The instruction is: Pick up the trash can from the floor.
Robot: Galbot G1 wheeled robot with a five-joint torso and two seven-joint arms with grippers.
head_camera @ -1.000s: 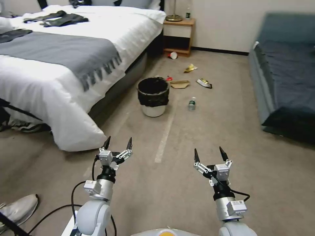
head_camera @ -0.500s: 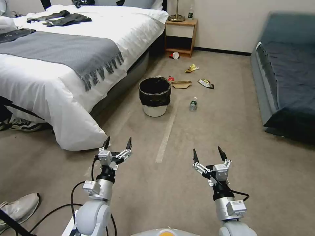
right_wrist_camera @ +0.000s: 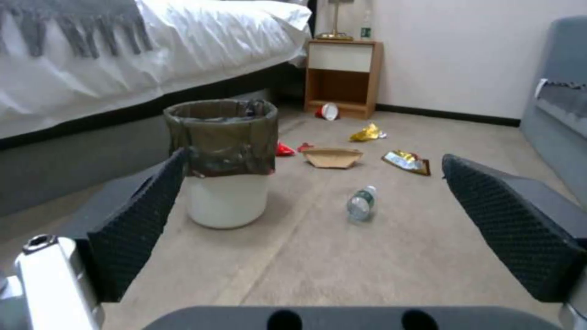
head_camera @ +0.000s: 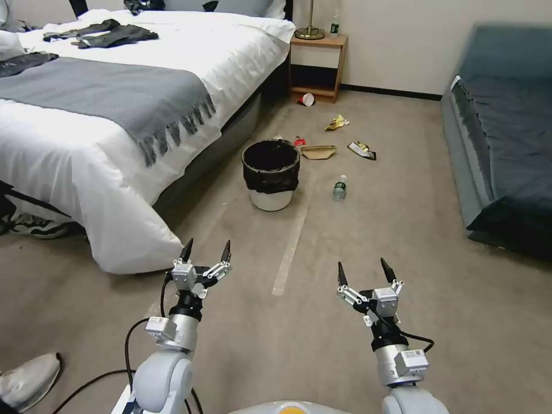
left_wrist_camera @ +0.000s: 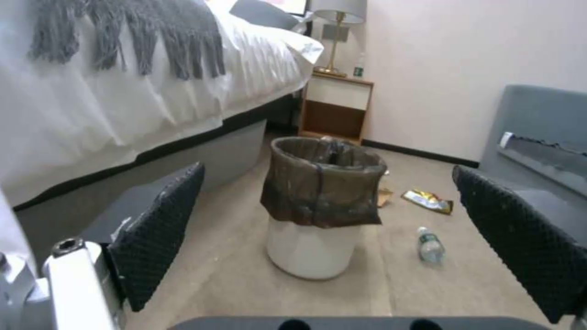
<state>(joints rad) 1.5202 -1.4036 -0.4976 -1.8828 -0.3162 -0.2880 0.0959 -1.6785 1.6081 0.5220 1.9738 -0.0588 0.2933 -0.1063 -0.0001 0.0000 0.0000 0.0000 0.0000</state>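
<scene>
The trash can (head_camera: 270,175), a small round white bin with a black liner folded over its upper half, stands upright on the beige carpet floor (head_camera: 322,322) beside the bed's corner. It also shows in the left wrist view as the trash can (left_wrist_camera: 321,206) and in the right wrist view as the trash can (right_wrist_camera: 223,160). My left gripper (head_camera: 206,251) is open, held up well short of the bin. To its right my right gripper (head_camera: 361,273) is open too, at about the same distance. Both hold nothing.
A white bed (head_camera: 115,115) with a grey throw fills the left. A blue-grey sofa (head_camera: 506,144) lines the right. A water bottle (head_camera: 340,188), wrappers (head_camera: 361,150), a flat cardboard piece (head_camera: 318,151) and a red cup (head_camera: 306,99) litter the carpet beyond the bin. A pale tape strip (head_camera: 290,247) runs forward. A shoe (head_camera: 26,382) lies near left.
The whole view has shifted: the trash can and litter sit slightly lower and nearer in the picture, so the camera has moved forward. Both grippers keep their open pose.
</scene>
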